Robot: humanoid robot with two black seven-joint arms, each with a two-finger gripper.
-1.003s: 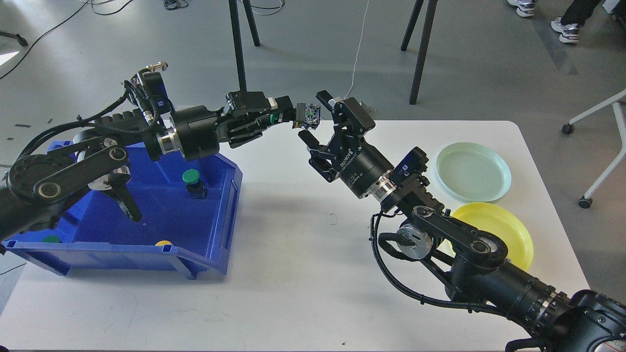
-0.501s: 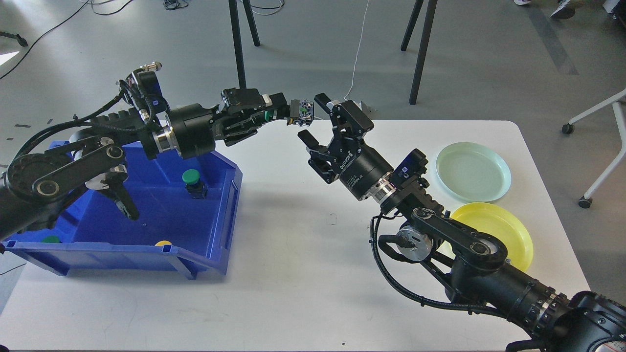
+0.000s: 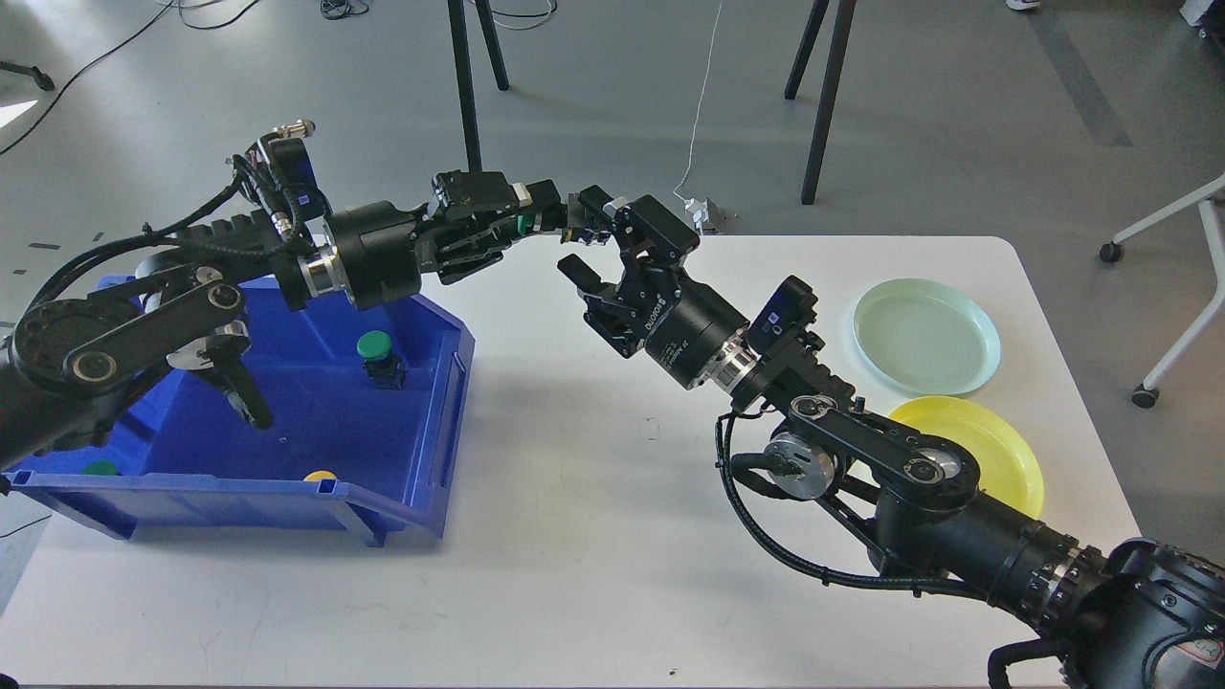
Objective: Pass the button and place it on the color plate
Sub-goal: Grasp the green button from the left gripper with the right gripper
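Grey floor with cables and black stand legs fills the upper part of the frame; below it a white desk (image 3: 574,574) carries the items.

Left claw (image 3: 560,218): upper centre of the frame, above the desk's far edge, fingers clamped on the green-capped button (image 3: 526,225), whose dark body points right.

Right claw (image 3: 586,234): just right of the left one, fingers apart; one finger above and one below the button's free end. Whether they touch it cannot be told.

Blue bin (image 3: 421,498): left of the frame, on the desk. Holds a second green button (image 3: 375,346), upright near its back; a green piece (image 3: 99,469) and a yellow piece (image 3: 320,475) show at its near wall, mostly hidden.

Pale green plate (image 3: 925,335): right of the frame, flat on the desk.

Yellow plate (image 3: 995,450): just below the green one, partly covered by the right arm.

White chair legs with castors: far right edge.
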